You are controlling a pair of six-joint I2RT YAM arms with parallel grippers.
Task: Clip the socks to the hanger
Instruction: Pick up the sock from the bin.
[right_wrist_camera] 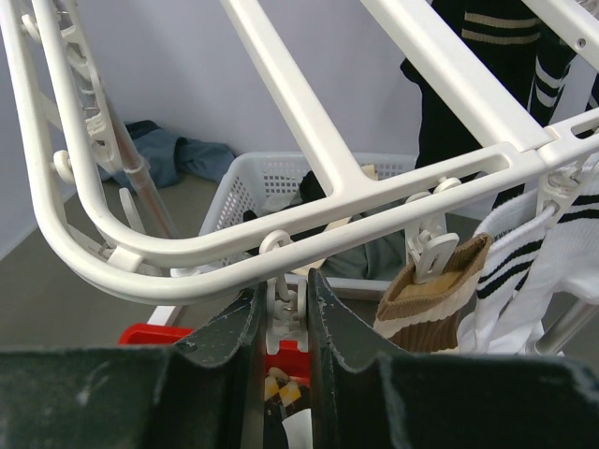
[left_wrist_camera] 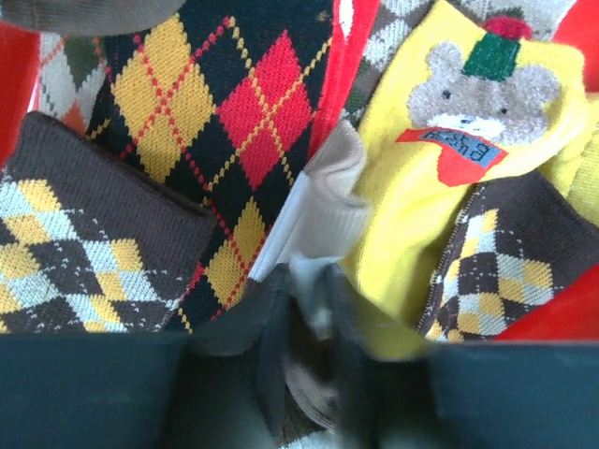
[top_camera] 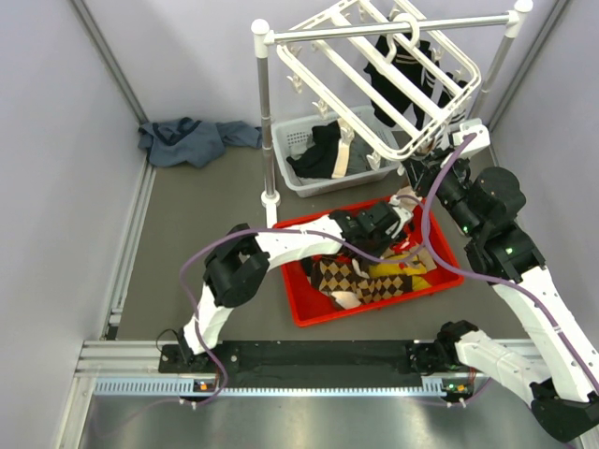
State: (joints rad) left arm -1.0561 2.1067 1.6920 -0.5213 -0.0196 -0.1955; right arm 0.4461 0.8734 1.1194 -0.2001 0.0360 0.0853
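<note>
Argyle socks lie piled in a red bin (top_camera: 301,304): a black one with red and yellow diamonds (left_wrist_camera: 234,112) and brown ones (left_wrist_camera: 84,224). My left gripper (left_wrist_camera: 309,281) is down in the middle of the bin, shut on the pale cuff (left_wrist_camera: 323,206) of a sock. Brown ribbed fabric shows behind its fingers. The white hanger (top_camera: 374,84) hangs tilted from the rack's rod. My right gripper (right_wrist_camera: 284,290) is up under its near corner (top_camera: 418,174), shut on a small white clip (right_wrist_camera: 285,313) that dangles from the frame's rim (right_wrist_camera: 187,253).
A tan-cuffed sock (right_wrist_camera: 426,299) and white socks with black stripes (right_wrist_camera: 524,271) hang clipped beside the right gripper. A yellow bear sock (left_wrist_camera: 449,122) lies in the bin. A white basket (top_camera: 290,178) with dark clothes stands behind it, by the rack post (top_camera: 265,112). Blue cloth (top_camera: 192,140) lies far left.
</note>
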